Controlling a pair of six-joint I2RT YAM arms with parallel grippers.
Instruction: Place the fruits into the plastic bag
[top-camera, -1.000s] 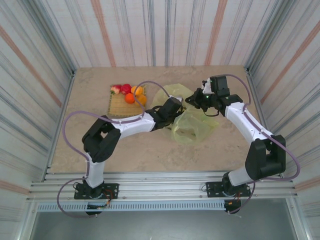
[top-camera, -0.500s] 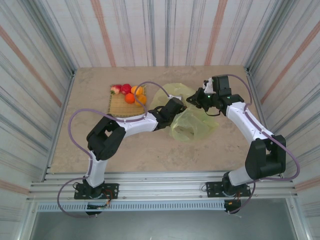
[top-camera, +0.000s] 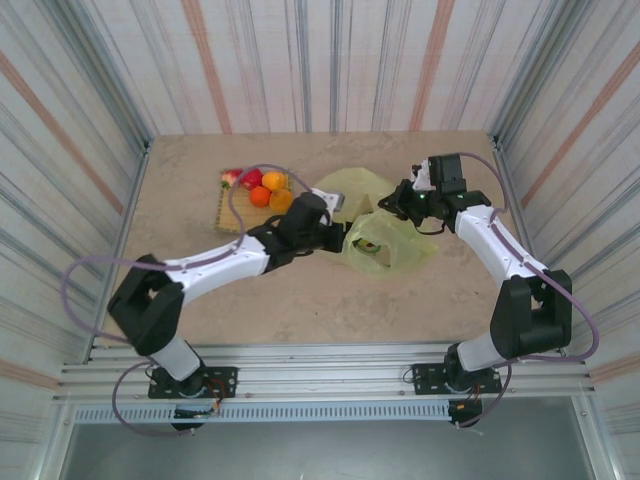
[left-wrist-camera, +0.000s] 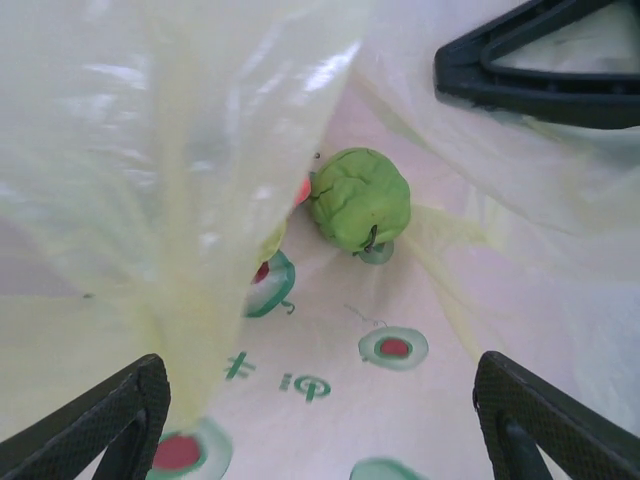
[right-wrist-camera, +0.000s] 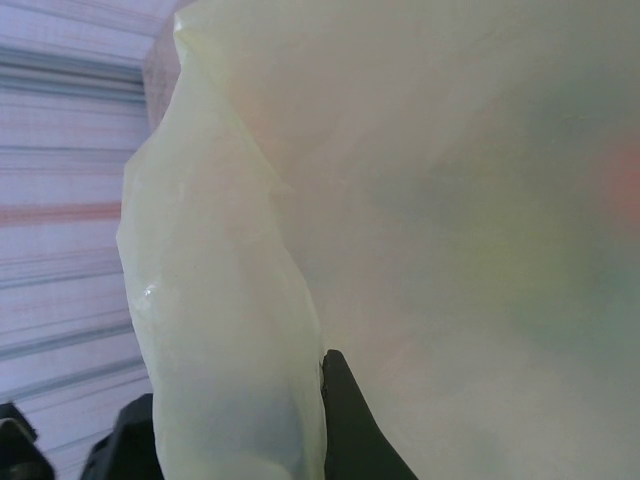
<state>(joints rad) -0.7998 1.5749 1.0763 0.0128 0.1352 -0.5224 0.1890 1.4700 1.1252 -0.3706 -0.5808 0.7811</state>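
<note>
Beige marbled table (top-camera: 300, 300) enclosed by striped corrugated walls (top-camera: 330, 60), evenly lit.

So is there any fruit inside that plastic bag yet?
Yes, not empty: a green fruit lies inside the plastic bag, on its printed bottom; other fruits sit outside.

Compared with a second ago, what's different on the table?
The left gripper has pulled back out of the plastic bag toward the mat, open, and a green fruit now lies inside. The right gripper still holds up the bag's edge. The other fruits stayed put.
</note>
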